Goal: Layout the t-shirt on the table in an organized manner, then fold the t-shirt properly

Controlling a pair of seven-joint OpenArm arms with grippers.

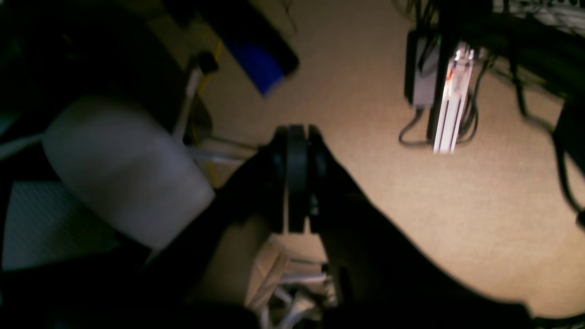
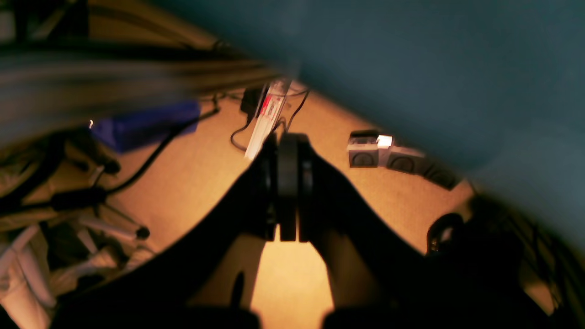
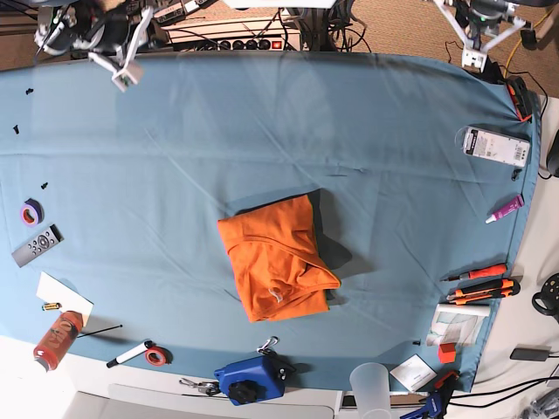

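Table (image 3: pixel 175 157): wide, rounded corners, teal-blue cloth with faint creases, most of its surface bare. T-shirt (image 3: pixel 276 259): bright orange soft fabric, folded into a compact, slightly skewed rectangle just below table centre, open cloth on all sides. Small items line the rims only: remote (image 3: pixel 37 245) and tape roll (image 3: pixel 32 210) at the left edge, cutters (image 3: pixel 479 284) at the right. Beige carpet and cables beyond. Left gripper (image 1: pixel 297 137) and right gripper (image 2: pixel 288 141): both closed, empty, over the floor off the table.
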